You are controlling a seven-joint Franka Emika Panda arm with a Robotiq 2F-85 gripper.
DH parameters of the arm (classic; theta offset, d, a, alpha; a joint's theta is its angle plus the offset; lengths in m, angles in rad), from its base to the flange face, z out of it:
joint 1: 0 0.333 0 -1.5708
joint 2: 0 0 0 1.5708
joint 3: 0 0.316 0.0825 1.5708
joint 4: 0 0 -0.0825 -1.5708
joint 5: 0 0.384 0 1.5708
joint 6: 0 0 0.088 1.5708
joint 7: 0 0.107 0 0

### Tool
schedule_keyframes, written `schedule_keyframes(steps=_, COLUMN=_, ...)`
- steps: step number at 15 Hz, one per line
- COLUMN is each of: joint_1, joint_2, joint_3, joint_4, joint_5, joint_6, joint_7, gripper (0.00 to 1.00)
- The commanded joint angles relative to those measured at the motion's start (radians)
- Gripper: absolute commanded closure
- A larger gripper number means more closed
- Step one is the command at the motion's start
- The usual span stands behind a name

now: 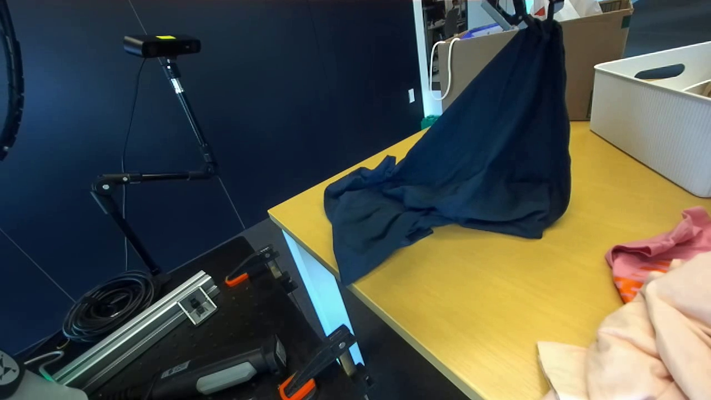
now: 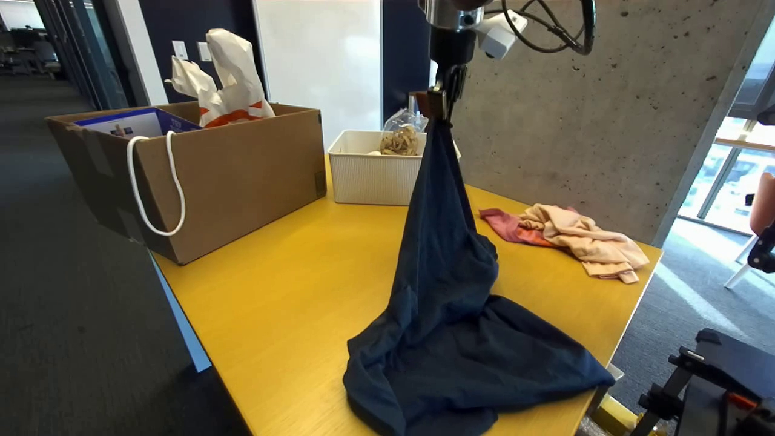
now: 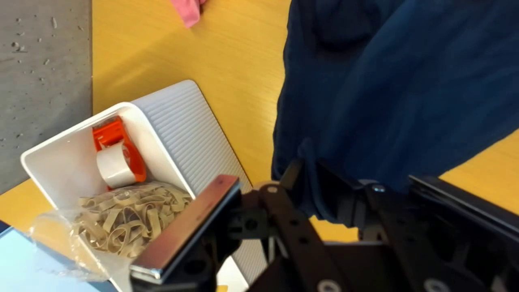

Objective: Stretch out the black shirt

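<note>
Exterior view: dark navy shirt (image 2: 442,315), narrow above, rumpled below.

The table (image 2: 290,290) is yellow, with a faint grain. The lower part of the shirt (image 2: 466,363) lies on it in folds, one corner reaching the edge. A box (image 2: 248,194) stands at another edge, with a bin (image 2: 375,180) (white, ribbed) near it. A peach cloth (image 2: 587,237) lies bunched, partly over a pink cloth (image 2: 504,224).
</note>
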Motion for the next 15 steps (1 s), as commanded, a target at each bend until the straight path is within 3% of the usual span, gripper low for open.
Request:
schedule_keyframes(steps=1, joint_1=0.007, joint_2=0.099, joint_3=-0.013, joint_4=0.196, joint_5=-0.002, joint_6=-0.064, joint_7=0.012, gripper=0.96)
schedule_keyframes(steps=6, joint_1=-0.009, joint_2=0.229, joint_3=-0.012, joint_4=0.342, joint_5=0.016, joint_6=-0.095, joint_7=0.003, gripper=0.96)
schedule_keyframes(steps=15, joint_1=-0.031, joint_2=0.364, joint_3=0.066, joint_4=0.378, joint_5=0.090, joint_6=0.031, joint_7=-0.061, gripper=0.96)
